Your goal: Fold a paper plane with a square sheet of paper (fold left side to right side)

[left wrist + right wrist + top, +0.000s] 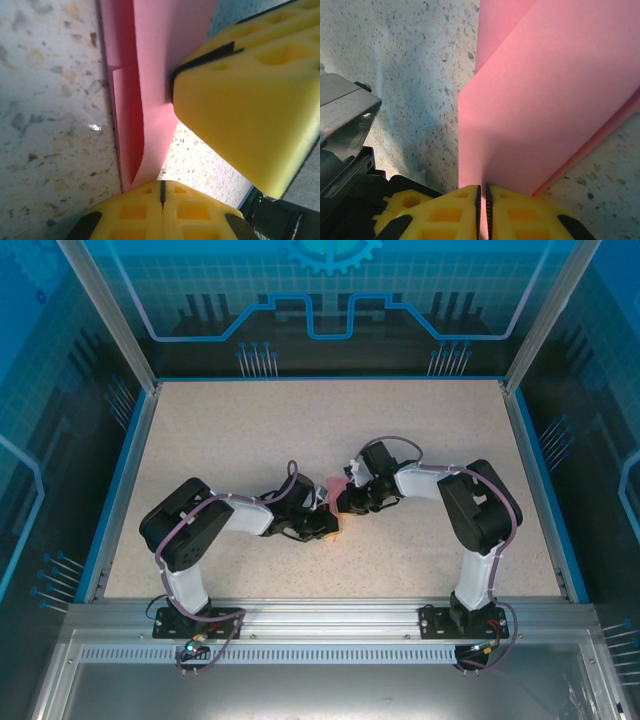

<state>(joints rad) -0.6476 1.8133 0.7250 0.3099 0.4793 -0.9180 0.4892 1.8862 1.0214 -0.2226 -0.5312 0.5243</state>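
Top view: my arms meet mid-desk, pink paper between left claw and right claw.

Left wrist: left claw clenched, paper flap ends right at its tips, can't tell if caught. Rest lies flat on desk.

Right wrist: right claw nearly shut over paper, flap raised.

The sheet of paper ahead of the right pincer is plain pink-red, darker along its folds. That pincer and the left pincer are bright yellow with black pads. Around them the desk is pale beige, speckled grey and brown.
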